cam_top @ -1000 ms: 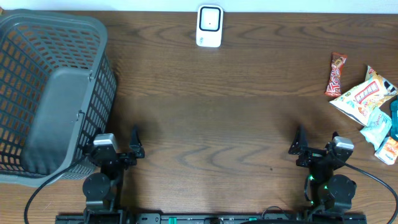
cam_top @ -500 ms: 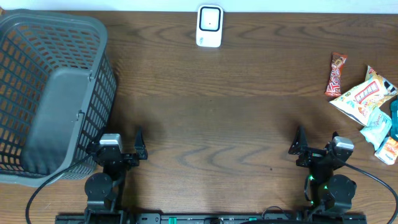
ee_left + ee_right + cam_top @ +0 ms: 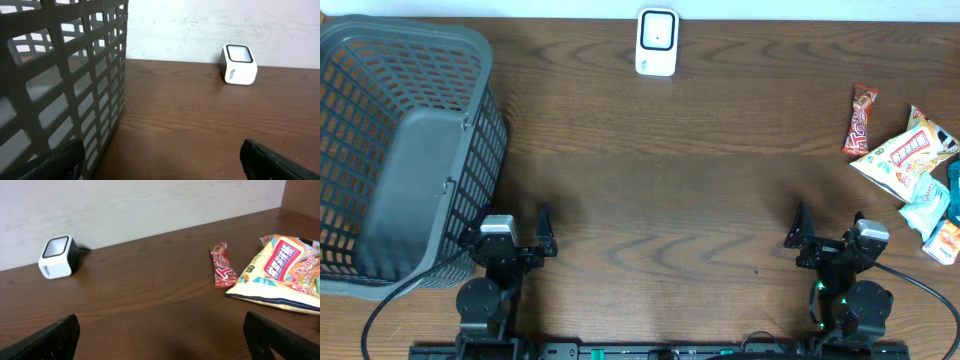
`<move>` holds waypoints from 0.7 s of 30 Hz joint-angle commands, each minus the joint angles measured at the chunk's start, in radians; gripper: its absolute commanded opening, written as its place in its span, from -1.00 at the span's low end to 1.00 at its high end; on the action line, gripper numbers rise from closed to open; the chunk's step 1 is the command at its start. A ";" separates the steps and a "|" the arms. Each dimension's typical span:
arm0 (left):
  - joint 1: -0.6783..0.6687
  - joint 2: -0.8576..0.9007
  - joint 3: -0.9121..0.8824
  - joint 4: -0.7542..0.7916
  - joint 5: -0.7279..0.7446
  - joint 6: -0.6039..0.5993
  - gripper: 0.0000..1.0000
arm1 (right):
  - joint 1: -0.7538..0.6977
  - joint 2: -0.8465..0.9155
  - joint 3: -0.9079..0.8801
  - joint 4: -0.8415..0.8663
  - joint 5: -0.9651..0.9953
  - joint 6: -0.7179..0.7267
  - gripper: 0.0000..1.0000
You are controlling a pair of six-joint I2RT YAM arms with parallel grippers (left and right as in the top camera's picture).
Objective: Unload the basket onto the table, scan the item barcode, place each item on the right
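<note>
Nearest the robot, at about 7 o'clock on the table (image 3: 660,200), the left claw (image 3: 508,230) sits well above the wood. It is released, its two dark fingers (image 3: 272,160) spread wide with nothing between them. At about 5 o'clock the right claw (image 3: 830,226) sits the same way, also released and wide, and its fingers (image 3: 47,339) frame only bare table in its wrist view. Neither claw touches any item.

Just beside the left claw, toward 9 o'clock, stands a grey plastic basket (image 3: 488,130) with lattice walls. In the left wrist view its near wall fills the left side of the picture.

The things to be scanned lie well apart from both claws, at about 3 o'clock near the right edge of the table. A red candy bar (image 3: 861,118) lies alone, just beside the pile on its far left side and pointing roughly toward 12 o'clock. Next to it is a larger snack bag (image 3: 905,152), white and orange with red lettering, lying flat. Closer to the robot than that bag, a few small packets (image 3: 932,212) are bunched against the table's edge and overlap one another. Their printing is too small to read.

Farthest away, at 12 o'clock near the back edge and the pale wall, stands the white scanner (image 3: 656,42). It has a dark window on its top face. It is alone there, well apart from the snacks and the basket.
</note>
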 commanded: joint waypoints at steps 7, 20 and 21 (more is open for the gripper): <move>-0.003 0.003 -0.018 -0.033 0.006 0.009 0.98 | 0.008 -0.006 -0.004 0.001 0.021 -0.009 0.99; -0.003 0.003 -0.018 -0.033 0.006 0.009 0.98 | 0.008 -0.005 -0.004 0.002 -0.044 -0.200 0.99; -0.003 0.003 -0.018 -0.033 0.006 0.009 0.98 | 0.008 -0.005 -0.004 0.002 -0.045 -0.200 0.99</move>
